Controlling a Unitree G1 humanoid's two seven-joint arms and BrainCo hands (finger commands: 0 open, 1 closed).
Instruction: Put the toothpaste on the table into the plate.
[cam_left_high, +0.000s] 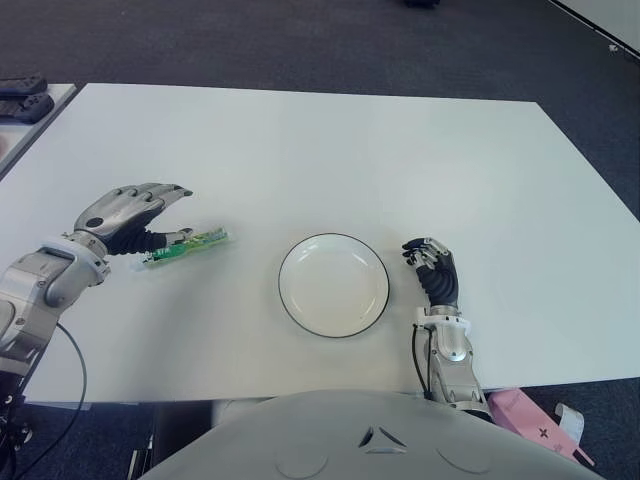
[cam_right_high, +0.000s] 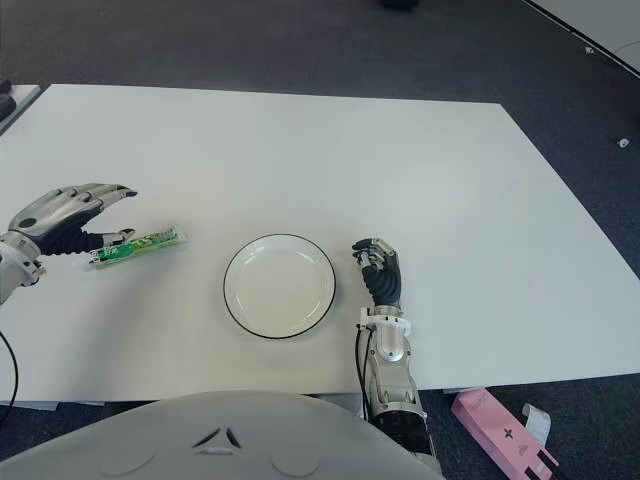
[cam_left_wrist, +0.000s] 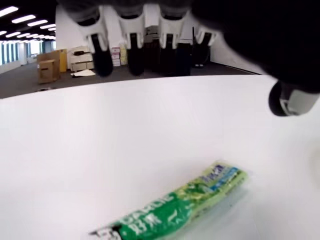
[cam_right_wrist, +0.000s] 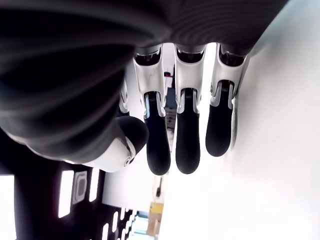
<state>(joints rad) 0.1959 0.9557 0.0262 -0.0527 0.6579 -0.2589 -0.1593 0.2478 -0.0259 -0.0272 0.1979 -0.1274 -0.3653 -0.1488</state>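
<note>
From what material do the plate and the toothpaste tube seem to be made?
Plate: probably glazed ceramic or enamel, being smooth white with a thin dark rim. Toothpaste: apparently soft, glossy plastic, with green print and a flat crimped end, lying under the open left hand.

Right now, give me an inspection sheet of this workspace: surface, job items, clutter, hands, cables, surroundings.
Surface: white table, bare across most of its top.
Job's things: green toothpaste tube lying flat on the table, left of the plate; white plate with dark rim near the front edge, nothing in it.
Clutter: nothing seen on this table.
Hands: left hand above the tube's near end, fingers spread, holding nothing; right hand just right of the plate, fingers relaxed, holding nothing.
Cables: black cable hanging off the left arm; another along the right forearm.
Surroundings: dark carpet; pink box on the floor at right; dark objects on a neighbouring table at left.
</note>
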